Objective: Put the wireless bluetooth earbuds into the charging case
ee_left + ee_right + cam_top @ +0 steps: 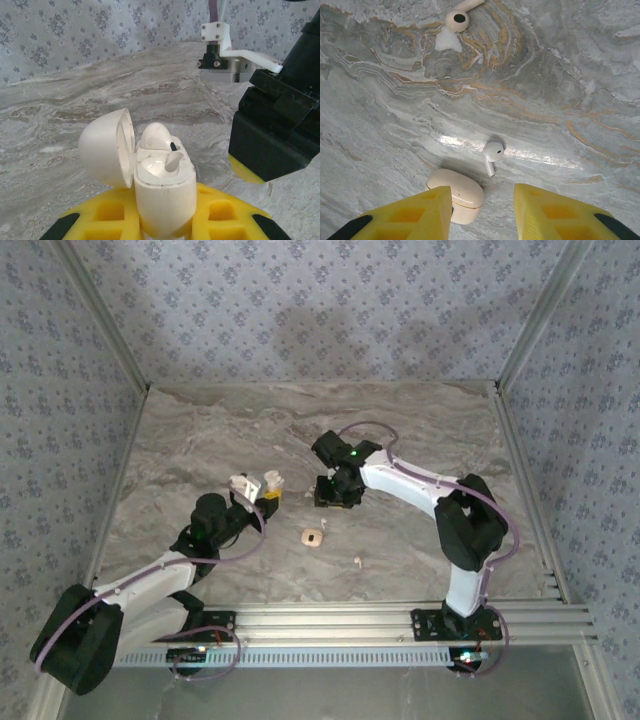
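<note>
My left pincer [163, 217] gripped the open charging case [162, 185], one earbud [155, 136] seated inside. My right pincer [482, 210], partly open, hung above a loose earbud [493, 151] on the worktop [570, 75]. Risk: its rounded shell could squirt from closing fingers. The left wrist view confirmed the seating; overhead it was too small to judge.
</note>
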